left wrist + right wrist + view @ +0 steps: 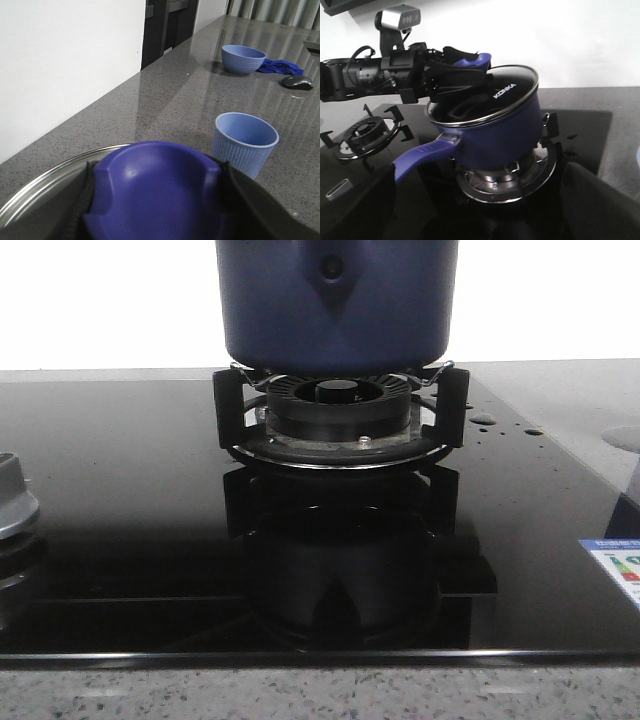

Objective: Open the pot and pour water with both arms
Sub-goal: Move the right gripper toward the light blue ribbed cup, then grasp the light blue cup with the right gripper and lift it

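**Pot on the burner, lid still on, its knob in the left gripper**

Speckled grey stone edging [320, 695] runs along the near side of the front view, and behind it spreads a glossy black glass hob [130, 540] that mirrors the burner. Water drops bead on the glass to the right, and an energy label [615, 570] sits at its right edge. A silver knob [12, 502] shows at the left edge. Beyond the hob the wall is plain white.

On the centre burner [340, 410], resting on its black pan supports, stands the pot [335, 300], dark navy with a pointed handle mount. In the right wrist view its long blue handle [422, 155] points toward that camera, and the glass lid [505, 97] sits flat on the rim, closing the pot. The left gripper [452, 72] is clamped on the lid's blue knob [155, 192], fingers either side.

Farther along the grey counter [165, 105] stand a ribbed pale blue cup [245, 142], a blue bowl [243, 58], a blue cloth [281, 66] and a dark mouse [297, 82].

Whether the right gripper is open or closed cannot be told; only dark shapes show at that view's edge.
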